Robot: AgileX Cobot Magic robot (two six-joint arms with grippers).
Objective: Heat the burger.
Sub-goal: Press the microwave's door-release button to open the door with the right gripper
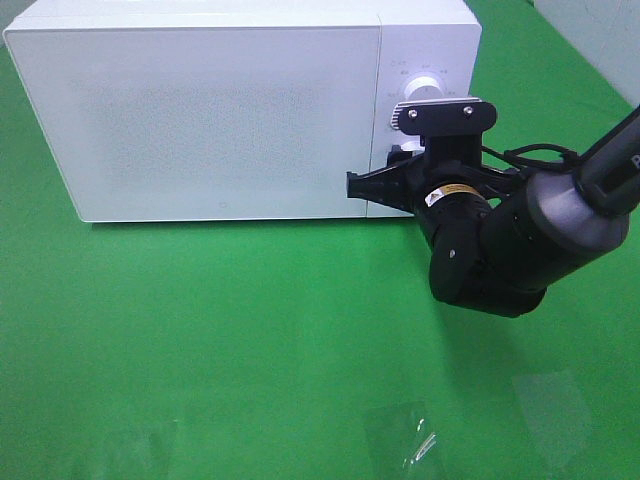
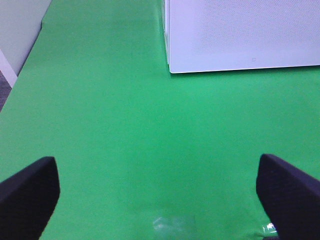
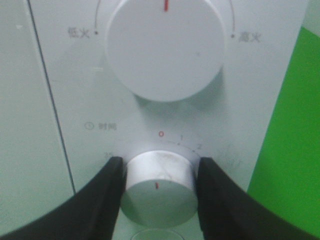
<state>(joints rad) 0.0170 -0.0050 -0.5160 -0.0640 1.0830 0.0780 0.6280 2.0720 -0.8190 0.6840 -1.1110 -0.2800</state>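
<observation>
The burger is unseen, presumably inside the closed microwave (image 1: 220, 110) at the far edge of the bench (image 1: 200, 330). The jaws of the right gripper (image 3: 161, 165) clasp the timer knob (image 3: 159, 186) to twist it; the left gripper (image 2: 160, 185) idles, jaws wide apart.

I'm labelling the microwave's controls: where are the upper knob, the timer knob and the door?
upper knob (image 3: 165, 50): right wrist view, centre of its face.
timer knob (image 3: 159, 172): right wrist view, front face, just above its red mark.
door (image 1: 220, 110): exterior high view, middle of the panel.
</observation>
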